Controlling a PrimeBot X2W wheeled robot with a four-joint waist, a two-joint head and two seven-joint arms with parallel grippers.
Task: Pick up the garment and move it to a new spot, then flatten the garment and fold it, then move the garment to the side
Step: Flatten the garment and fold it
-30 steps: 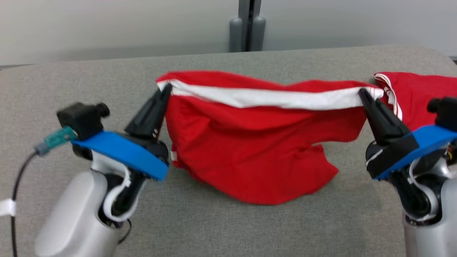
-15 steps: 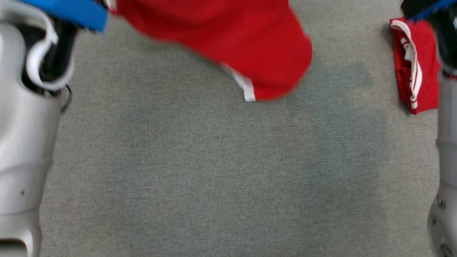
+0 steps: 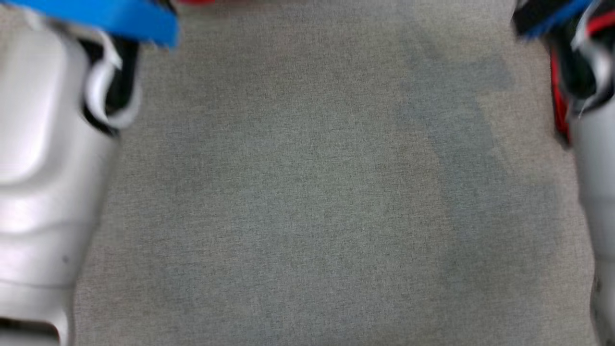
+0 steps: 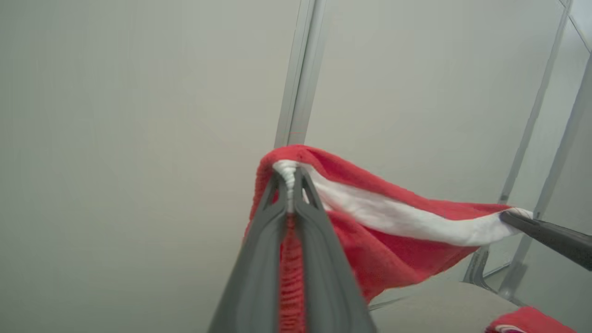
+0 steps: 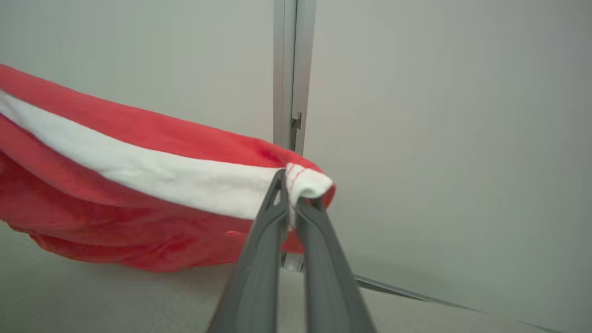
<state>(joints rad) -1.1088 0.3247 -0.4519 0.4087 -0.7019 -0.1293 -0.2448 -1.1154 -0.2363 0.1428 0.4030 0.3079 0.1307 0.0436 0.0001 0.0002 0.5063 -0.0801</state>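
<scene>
The garment (image 4: 393,231) is red with a white band (image 5: 152,178) and hangs in the air, stretched between my two grippers. My left gripper (image 4: 289,179) is shut on one corner of the band. My right gripper (image 5: 289,186) is shut on the other corner, and its dark finger (image 4: 550,236) also shows in the left wrist view. The cloth sags above the grey table (image 5: 92,296). In the head view my pale forearms stand at both sides, and only a red sliver of the garment (image 3: 194,1) shows at the top edge.
A second red garment with white trim lies folded on the table at the right (image 4: 527,321), partly behind my right arm (image 3: 557,110). The grey table top (image 3: 307,192) spreads between my forearms. A pale wall with a metal post (image 5: 289,69) rises behind.
The head camera has swung down toward the near table, so the garment has slid out past the top of its view. Both grippers stay shut on the white band.
</scene>
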